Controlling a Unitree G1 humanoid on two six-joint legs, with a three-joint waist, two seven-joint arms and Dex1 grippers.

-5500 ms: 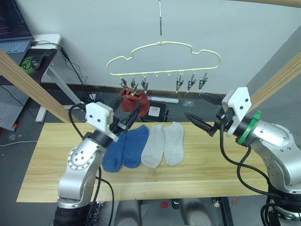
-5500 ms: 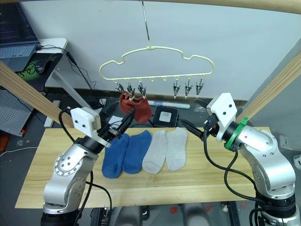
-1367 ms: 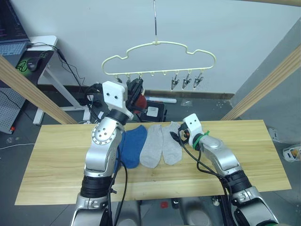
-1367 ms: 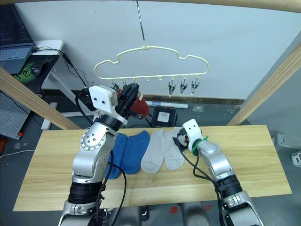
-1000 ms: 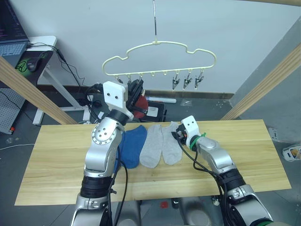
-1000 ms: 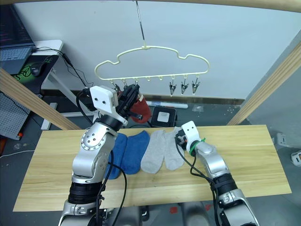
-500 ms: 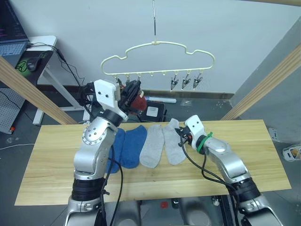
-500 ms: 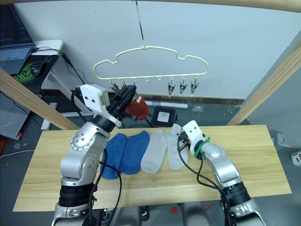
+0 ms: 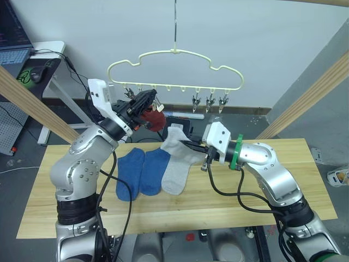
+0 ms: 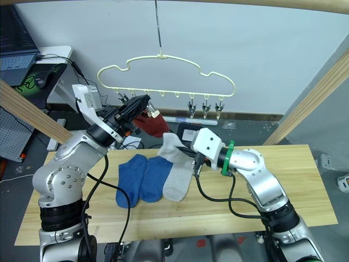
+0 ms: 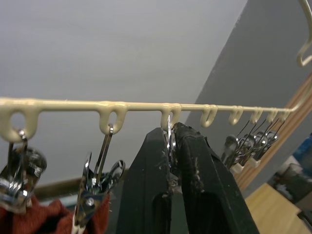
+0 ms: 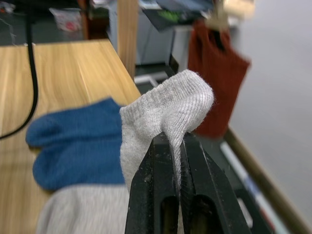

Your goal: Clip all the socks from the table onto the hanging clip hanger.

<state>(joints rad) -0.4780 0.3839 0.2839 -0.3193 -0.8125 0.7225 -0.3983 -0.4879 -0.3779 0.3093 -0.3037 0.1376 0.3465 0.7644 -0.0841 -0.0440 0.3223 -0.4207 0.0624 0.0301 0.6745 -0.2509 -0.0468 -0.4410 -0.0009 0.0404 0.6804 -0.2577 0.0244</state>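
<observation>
Right wrist view: jaws clamped on grey sock [image 12: 168, 109]; left gripper [image 11: 169, 146] pinched shut on third clip [image 11: 168, 127]; best fed cuff-first into that opened clip.

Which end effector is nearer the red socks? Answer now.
Left. The left end effector is shut on a hanger clip right beside the red socks. The right end effector sits lower and further right, holding a grey sock.
</observation>
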